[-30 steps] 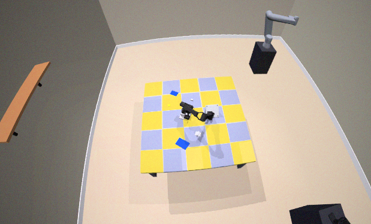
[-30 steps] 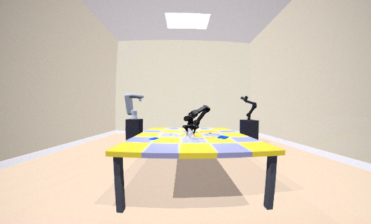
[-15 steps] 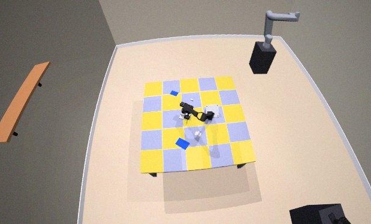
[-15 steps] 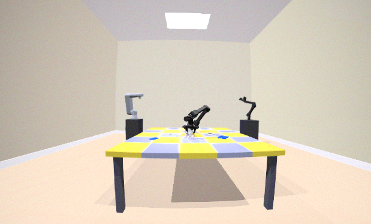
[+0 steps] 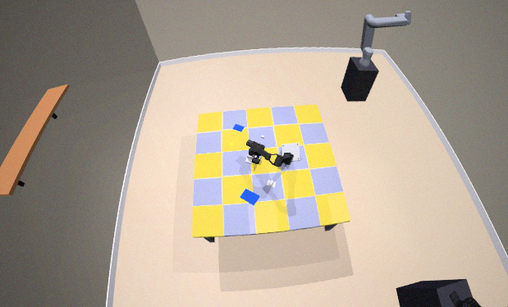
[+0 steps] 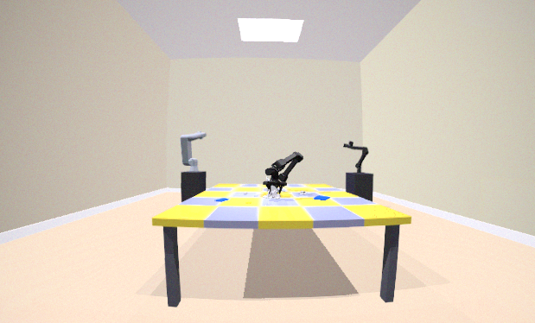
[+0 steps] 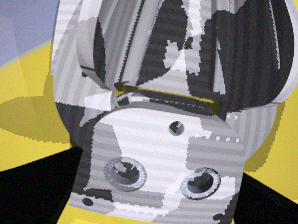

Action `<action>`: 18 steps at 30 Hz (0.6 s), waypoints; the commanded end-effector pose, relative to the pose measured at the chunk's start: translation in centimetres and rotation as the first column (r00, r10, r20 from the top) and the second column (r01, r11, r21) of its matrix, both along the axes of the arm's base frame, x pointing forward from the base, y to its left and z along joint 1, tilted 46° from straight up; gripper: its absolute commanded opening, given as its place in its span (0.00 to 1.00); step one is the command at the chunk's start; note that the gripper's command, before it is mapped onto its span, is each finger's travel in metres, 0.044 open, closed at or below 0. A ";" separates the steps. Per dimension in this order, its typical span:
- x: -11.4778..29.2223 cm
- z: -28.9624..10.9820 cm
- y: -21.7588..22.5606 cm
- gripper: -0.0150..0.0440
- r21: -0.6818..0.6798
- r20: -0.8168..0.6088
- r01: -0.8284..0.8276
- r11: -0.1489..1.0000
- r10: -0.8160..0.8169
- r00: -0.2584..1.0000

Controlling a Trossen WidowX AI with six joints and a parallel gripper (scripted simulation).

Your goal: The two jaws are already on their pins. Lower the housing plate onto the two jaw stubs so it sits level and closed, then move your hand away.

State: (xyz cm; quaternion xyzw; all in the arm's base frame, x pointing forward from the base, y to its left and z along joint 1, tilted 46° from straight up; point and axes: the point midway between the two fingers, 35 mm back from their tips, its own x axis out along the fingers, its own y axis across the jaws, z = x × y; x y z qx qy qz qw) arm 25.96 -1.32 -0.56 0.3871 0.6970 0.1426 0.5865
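My gripper (image 5: 254, 160) (image 6: 274, 186) (image 7: 158, 169) is shut on the housing plate, a black finger at each side. The white housing plate (image 7: 154, 142) has two ringed round holes and a smaller hole, and looks slightly turned in the wrist view. Parts show inside the ringed holes, but whether these are the jaw stubs or pins is unclear. Beyond the plate's upper edge, the long grey-white jaw parts run upward in the wrist view, in heavy shadow. The height gap between plate and stubs cannot be judged. In the top and exterior views the assembly is tiny and mostly hidden by the gripper.
The checkered table (image 5: 208, 222) (image 6: 283, 218) carries a blue pad (image 5: 249, 197) (image 6: 321, 198), another blue pad (image 5: 238, 127) (image 6: 222, 199), small white parts (image 5: 271, 183), a white block (image 5: 263, 136) and the arm's white base plate (image 5: 290, 149). A grey arm (image 5: 366, 37) (image 6: 186, 148) stands beyond the table.
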 end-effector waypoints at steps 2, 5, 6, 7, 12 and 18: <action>0.0 -0.1 0.2 0.85 0.002 -0.001 0.004 1.000 -0.004 1.000; 0.0 -0.1 0.2 0.85 0.002 -0.001 0.004 1.000 -0.004 1.000; 0.0 -0.1 0.2 0.85 0.002 -0.001 0.004 1.000 -0.004 1.000; 0.0 -0.1 0.2 0.85 0.002 -0.001 0.004 1.000 -0.004 1.000; 0.0 -0.3 0.3 0.85 0.002 0.000 0.004 1.000 -0.004 1.000; 0.0 -0.3 0.3 0.85 0.002 0.000 0.004 1.000 -0.004 1.000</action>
